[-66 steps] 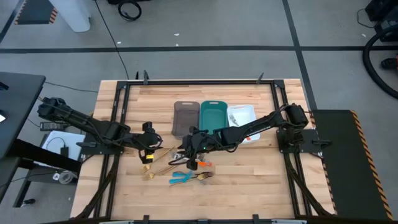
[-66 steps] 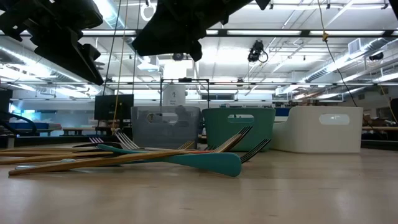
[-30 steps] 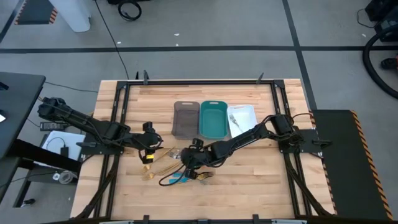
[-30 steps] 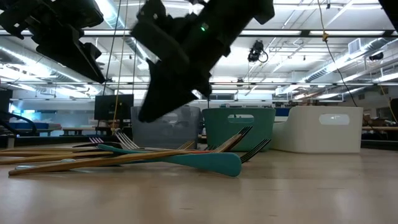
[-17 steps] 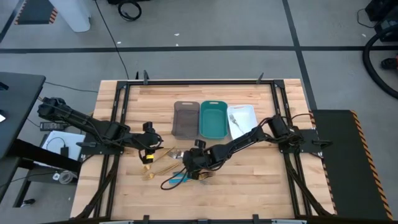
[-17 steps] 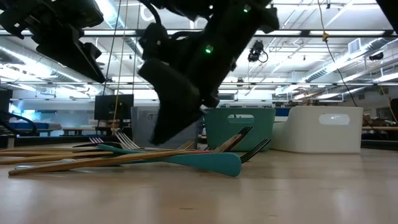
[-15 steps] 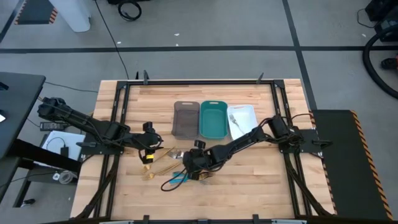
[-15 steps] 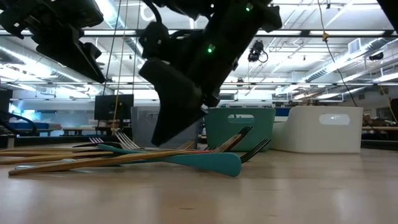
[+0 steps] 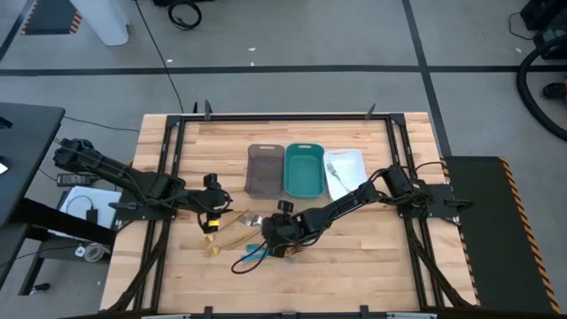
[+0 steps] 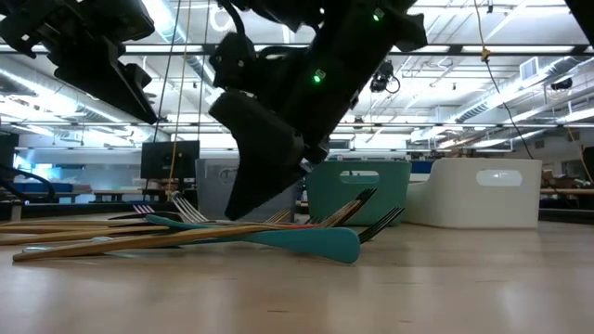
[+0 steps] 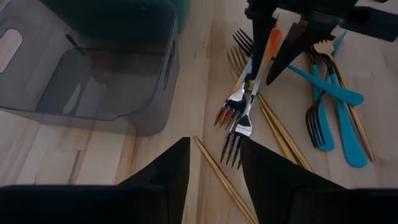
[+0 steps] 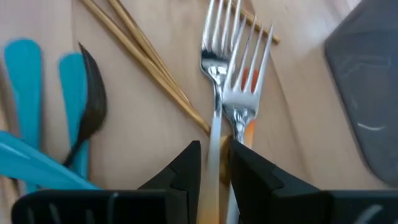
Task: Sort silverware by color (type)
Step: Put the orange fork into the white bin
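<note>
The silverware lies in a loose pile (image 9: 252, 237) on the wooden table: two silver forks with orange handles (image 11: 245, 109), gold pieces (image 11: 277, 127) and blue-handled pieces (image 11: 339, 118). My right gripper (image 12: 213, 149) is low over the pile, open and slanting down. Its fingers stand on either side of one fork's orange handle (image 11: 272, 40), with a gap showing beside the handle. My left gripper (image 11: 214, 177) hovers open above the pile's left end (image 9: 210, 221) with nothing between its fingers.
Three trays stand side by side behind the pile: grey-brown (image 9: 264, 168), teal (image 9: 303, 171) and white (image 9: 347, 159), the white one with a fork in it. Bare wood lies to the near right (image 9: 372, 266).
My right gripper has come down toward the pile, shifting slightly toward the near edge, and now straddles the orange handle. The silverware has not moved.
</note>
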### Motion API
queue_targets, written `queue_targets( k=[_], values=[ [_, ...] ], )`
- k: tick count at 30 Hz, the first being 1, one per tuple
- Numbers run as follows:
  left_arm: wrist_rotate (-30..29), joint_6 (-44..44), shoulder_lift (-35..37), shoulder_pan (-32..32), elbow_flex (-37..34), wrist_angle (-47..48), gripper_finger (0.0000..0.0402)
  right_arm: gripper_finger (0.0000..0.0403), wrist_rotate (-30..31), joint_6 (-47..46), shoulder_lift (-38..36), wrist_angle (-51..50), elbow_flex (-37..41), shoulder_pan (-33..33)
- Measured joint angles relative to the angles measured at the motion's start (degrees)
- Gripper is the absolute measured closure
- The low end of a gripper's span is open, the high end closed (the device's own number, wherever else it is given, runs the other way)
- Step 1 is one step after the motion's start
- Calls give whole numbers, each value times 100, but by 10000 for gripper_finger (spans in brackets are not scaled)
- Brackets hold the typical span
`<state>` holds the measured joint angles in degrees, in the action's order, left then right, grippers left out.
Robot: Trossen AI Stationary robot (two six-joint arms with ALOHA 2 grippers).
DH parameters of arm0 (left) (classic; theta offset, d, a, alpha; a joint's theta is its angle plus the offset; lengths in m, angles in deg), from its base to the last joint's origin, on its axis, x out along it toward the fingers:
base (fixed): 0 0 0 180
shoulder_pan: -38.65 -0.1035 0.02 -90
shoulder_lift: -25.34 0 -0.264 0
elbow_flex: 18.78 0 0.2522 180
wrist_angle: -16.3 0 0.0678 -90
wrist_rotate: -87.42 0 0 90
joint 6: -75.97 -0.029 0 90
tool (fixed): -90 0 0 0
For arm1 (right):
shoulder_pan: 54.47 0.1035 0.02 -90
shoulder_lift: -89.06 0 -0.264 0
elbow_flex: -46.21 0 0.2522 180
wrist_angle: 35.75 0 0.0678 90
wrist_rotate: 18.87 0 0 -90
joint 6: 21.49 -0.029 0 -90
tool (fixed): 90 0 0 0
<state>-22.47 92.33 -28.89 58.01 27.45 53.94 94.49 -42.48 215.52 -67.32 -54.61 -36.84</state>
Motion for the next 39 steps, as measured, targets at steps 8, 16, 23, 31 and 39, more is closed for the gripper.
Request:
queue_targets(
  k=[8,16,23,31,39],
  values=[
    [1,0,0,-2,0,0,251,314,-46,-26,-2,149,201,4],
    [0,0,-1,0,0,0,251,314,-75,-27,-24,288,388,9],
    [-1,0,0,-1,0,0,251,336,-174,4,-22,344,395,7],
    [-1,-2,0,-2,0,0,251,362,-175,-2,-22,340,399,2],
    [-1,-13,0,-2,0,0,251,362,-184,0,-17,318,382,-7]
  ],
)
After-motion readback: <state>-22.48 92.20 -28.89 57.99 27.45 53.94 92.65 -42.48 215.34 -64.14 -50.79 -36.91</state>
